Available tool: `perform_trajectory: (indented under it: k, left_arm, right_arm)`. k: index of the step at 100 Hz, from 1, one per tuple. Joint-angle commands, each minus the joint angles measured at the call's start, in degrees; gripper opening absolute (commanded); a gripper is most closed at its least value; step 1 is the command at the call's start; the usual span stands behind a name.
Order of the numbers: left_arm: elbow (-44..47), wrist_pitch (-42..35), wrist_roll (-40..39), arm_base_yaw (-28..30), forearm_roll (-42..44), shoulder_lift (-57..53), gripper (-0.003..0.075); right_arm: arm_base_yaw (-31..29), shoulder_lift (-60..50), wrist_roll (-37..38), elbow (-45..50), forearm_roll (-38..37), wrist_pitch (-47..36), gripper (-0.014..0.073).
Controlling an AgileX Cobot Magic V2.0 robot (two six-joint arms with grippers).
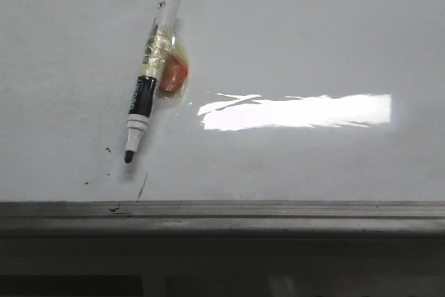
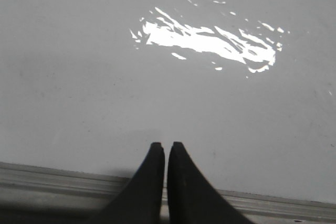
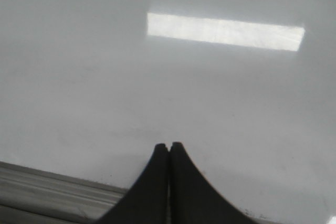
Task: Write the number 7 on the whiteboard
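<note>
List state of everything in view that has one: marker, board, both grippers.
Marker: uncapped, lying on the board, tip toward the rail, not held.
Whiteboard: no 7 drawn; only small specks and a short scratch near the marker tip.
Left gripper: shut, empty.
Right gripper: shut, empty.

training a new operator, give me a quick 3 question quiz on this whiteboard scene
1. True or false: a 7 is already drawn on the whiteboard.
2. The marker is: A) held by the left gripper B) lying on the board, uncapped C) held by the right gripper.
3. Fill in: both grippers look ____ and hold nothing.

Key
1. False; only small specks near the marker tip.
2. B
3. shut
</note>
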Motion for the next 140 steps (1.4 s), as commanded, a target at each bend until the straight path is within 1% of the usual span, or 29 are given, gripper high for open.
perform_trajectory:
  k: [1, 84, 91, 97, 100, 104, 108, 109, 111, 112, 114, 116, 123, 129, 140]
  left_arm:
    - [1.37, -3.83, -0.46, -0.10, -0.01, -1.68, -0.0020]
    - [1.37, -3.83, -0.46, -0.10, 0.57, -1.68, -0.0020]
    - [1.37, -4.19, -0.46, -0.10, 3.07, -1.68, -0.0020]
    - [1.37, -5.28, -0.46, -0.10, 2.62, -1.68, -0.0020]
    - [1.37, -5.96, -0.46, -0.10, 0.44, -1.68, -0.0020]
    - [1.27, -7.07, -0.46, -0.10, -4.35, -1.68, -0.0020]
    - [1.27, -8.10, -0.96, -0.10, -14.36, -1.68, -0.0020]
    - [1.27, -8.49, -1.07, -0.10, -18.77, -1.68, -0.0020]
    - [1.27, -9.10, -1.09, -0.10, -23.41, -1.68, -0.0020]
    - [1.27, -9.24, -1.09, -0.10, -27.92, -1.68, -0.0020]
    - [1.27, -9.36, -1.09, -0.10, -33.45, -1.68, -0.0020]
    - [1.27, -9.49, -1.09, -0.10, -37.30, -1.68, -0.0020]
    - [1.27, -10.64, -1.09, -0.10, -43.29, -1.68, -0.0020]
    - [1.27, -12.61, -1.09, -0.10, -44.24, -1.68, -0.0020]
    - [1.27, -13.77, -1.09, -0.10, -44.11, -1.68, -0.0020]
  right_arm:
    - [0.01, -1.14, -0.28, 0.82, -0.55, -1.47, -0.0067]
    - [0.01, -1.14, -0.28, 0.82, -0.55, -1.47, -0.0067]
    - [0.01, -1.14, -0.28, 0.82, -0.66, -3.38, -0.0067]
    - [0.01, -1.14, -0.28, 0.82, -0.66, -6.00, -0.0067]
    - [0.01, -1.14, -0.28, 0.82, -0.37, -7.63, -0.0067]
    - [0.01, -1.14, -0.28, 0.82, 2.37, -10.40, -0.0067]
    - [0.01, -1.14, -0.28, 0.82, 8.02, -13.22, -0.0067]
    - [0.01, -1.14, -0.28, 0.82, 9.08, -13.67, -0.0067]
    - [0.01, -1.14, -0.28, 0.82, 12.27, -14.88, -0.0067]
    - [0.01, -1.14, -0.28, 0.82, 13.30, -15.55, -0.0067]
    - [0.01, -1.14, -0.28, 0.82, 16.24, -16.26, -0.0067]
    - [0.01, -1.14, -0.28, 0.82, 19.01, -17.42, -0.0067]
    - [0.01, -1.14, -0.28, 0.82, 26.20, -20.82, -0.0067]
    - [0.01, -1.14, -0.28, 0.82, 30.82, -22.28, -0.0067]
    - [0.01, -1.14, -0.28, 0.82, 31.51, -25.15, -0.0067]
